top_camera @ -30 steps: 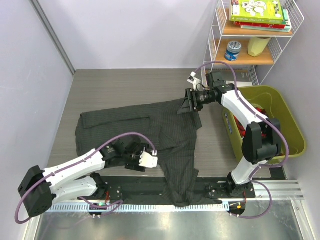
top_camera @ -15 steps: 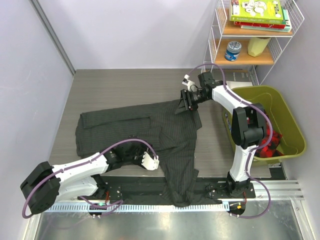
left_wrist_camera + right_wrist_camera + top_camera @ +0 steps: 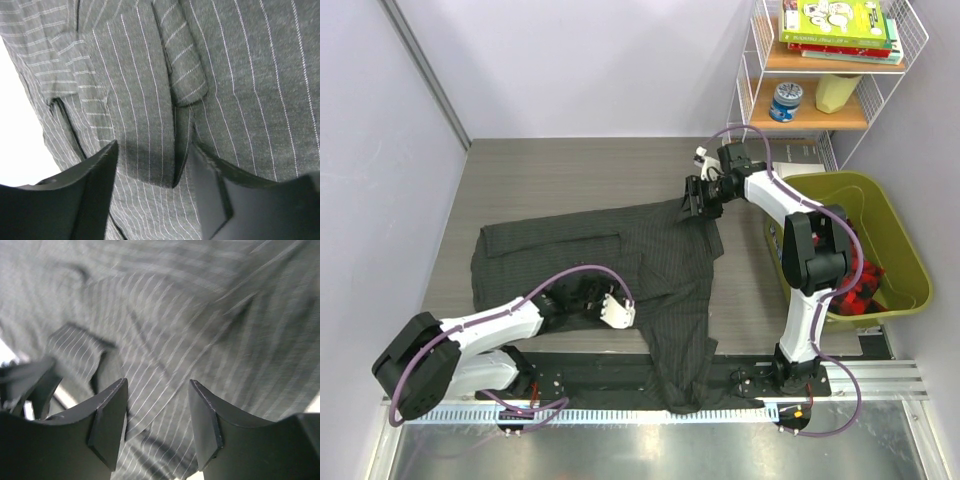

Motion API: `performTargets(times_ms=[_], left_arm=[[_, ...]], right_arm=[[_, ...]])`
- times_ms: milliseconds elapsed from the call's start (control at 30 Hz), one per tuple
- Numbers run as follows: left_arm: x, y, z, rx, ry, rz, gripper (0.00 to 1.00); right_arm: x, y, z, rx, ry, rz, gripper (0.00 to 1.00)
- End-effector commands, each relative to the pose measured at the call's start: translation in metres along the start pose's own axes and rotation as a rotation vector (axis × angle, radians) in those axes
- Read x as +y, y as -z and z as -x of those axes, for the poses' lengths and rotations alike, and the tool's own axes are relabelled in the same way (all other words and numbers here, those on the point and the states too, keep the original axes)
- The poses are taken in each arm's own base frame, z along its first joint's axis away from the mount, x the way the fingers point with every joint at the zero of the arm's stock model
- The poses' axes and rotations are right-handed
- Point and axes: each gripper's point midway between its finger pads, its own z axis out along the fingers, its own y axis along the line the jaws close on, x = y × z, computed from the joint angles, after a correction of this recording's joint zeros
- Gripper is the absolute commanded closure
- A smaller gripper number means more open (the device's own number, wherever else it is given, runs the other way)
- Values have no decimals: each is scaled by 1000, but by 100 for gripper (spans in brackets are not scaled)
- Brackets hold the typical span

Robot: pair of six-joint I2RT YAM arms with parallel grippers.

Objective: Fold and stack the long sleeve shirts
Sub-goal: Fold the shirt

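1. A dark pinstriped long sleeve shirt (image 3: 620, 250) lay spread across the wooden table (image 3: 570, 170). One end trailed over the near edge between the two arm bases.
2. The left pincer (image 3: 616, 311) sat low over the shirt's near-left part. Its jaws stood apart, astride a raised fold (image 3: 172, 135) of cloth that neither finger was yet squeezing.
3. That placement seemed meant for pinching the ridge, so the fabric could be lifted without dragging the whole garment.
4. The right pincer (image 3: 697, 200) reached the shirt's far right corner. Its jaws were also parted, with striped cloth just beneath and between them, unclamped.
5. With the arms at the near side and the far right corner, the shirt could likely be picked up evenly for its first fold.
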Motion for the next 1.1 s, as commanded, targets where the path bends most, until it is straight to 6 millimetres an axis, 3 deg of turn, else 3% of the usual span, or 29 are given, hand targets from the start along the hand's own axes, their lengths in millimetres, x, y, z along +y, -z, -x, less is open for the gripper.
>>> performTargets(times_ms=[0, 200, 467, 567, 633, 700, 767, 900, 1067], left_arm=[[29, 1, 23, -99, -25, 74, 45], [38, 0, 30, -125, -12, 101, 51], [44, -3, 20, -113, 33, 100, 51], [50, -1, 20, -126, 52, 110, 60], [56, 3, 23, -148, 76, 117, 72], [59, 11, 29, -170, 87, 106, 89], [59, 17, 35, -189, 109, 83, 98], [63, 39, 50, -228, 167, 47, 100], [67, 91, 87, -369, 200, -12, 100]], right_arm=[[-20, -7, 26, -93, -23, -99, 42], [-32, -22, 38, -103, -59, -112, 41], [-23, -40, 39, -83, -119, -14, 46], [-20, -39, 39, -85, -117, -1, 62], [-20, -38, 39, -87, -118, -5, 74], [-18, -33, 39, -95, -113, -6, 81], [-17, -30, 37, -93, -108, -19, 88], [-22, -28, 31, -69, -96, -46, 91], [-30, -28, 18, -23, -78, -79, 91]])
